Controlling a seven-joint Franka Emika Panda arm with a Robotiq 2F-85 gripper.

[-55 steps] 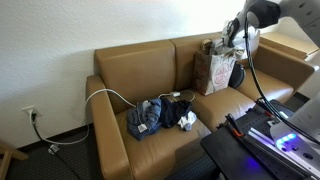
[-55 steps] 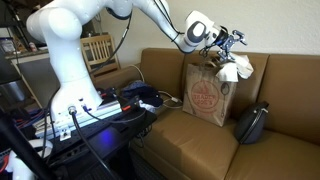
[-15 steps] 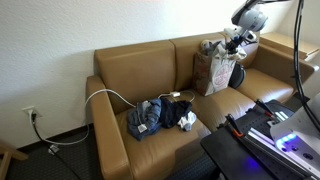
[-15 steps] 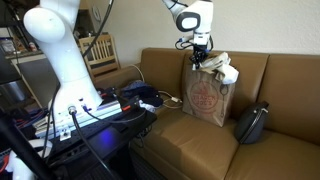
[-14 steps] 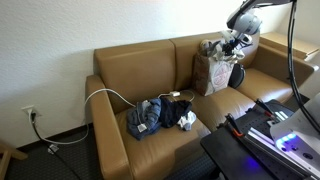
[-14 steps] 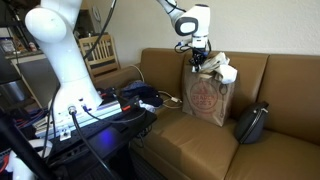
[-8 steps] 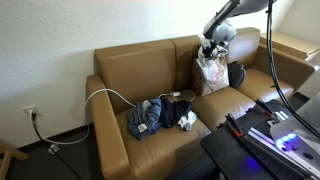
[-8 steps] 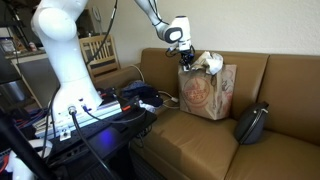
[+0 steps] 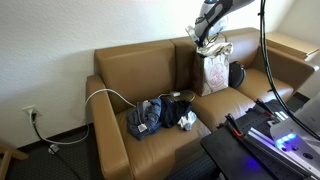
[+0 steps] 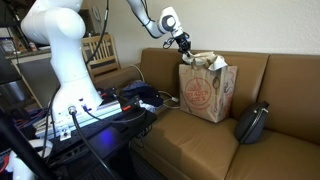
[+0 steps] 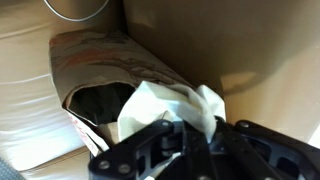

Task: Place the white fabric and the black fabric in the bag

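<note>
Exterior views both showed me one brown couch (image 9: 130, 70), one paper bag (image 9: 214, 72) upright on a cushion, and one heap of clothes (image 9: 155, 113) well apart on the other cushion, one white cable (image 9: 108, 96) running to it. One white fabric (image 10: 212, 62) lay bunched in the bag's mouth, one black fabric (image 9: 186, 120) lay at the heap's edge, and my gripper (image 10: 185, 43) was at the bag's mouth, its jaws nearly shut on the white fabric.
</note>
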